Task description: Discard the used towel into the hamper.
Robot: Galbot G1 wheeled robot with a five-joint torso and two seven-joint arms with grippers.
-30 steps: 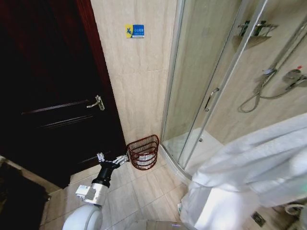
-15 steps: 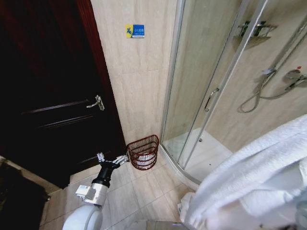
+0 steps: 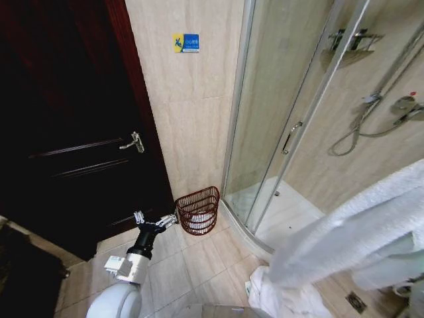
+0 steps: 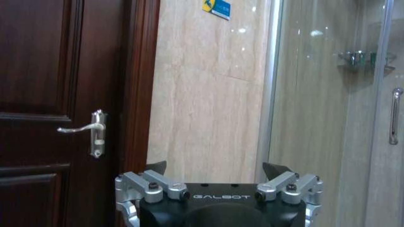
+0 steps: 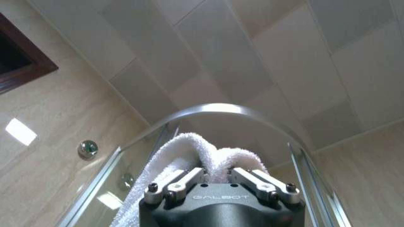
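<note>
While clenched in the right gripper [image 5: 211, 176], towel [image 3: 344, 232] slanting down-left; left gripper [image 3: 156, 220] spread.

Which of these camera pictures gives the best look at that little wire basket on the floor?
The head view: the hamper stands whole on the floor tiles against the wall, between the dark door and the shower enclosure. The left wrist view looks above it at door and wall; the right wrist view looks up at the ceiling.

Hamper [image 3: 197, 210] stands on the floor [image 3: 192, 265] in the corner, open top unobstructed. Wall [image 3: 189, 132] behind, dark door [image 3: 73, 132] to its left, shower glass [image 3: 265, 132] to its right. Bare tiles lie before it; left pincer [image 3: 158, 221] hovers just beside.
</note>
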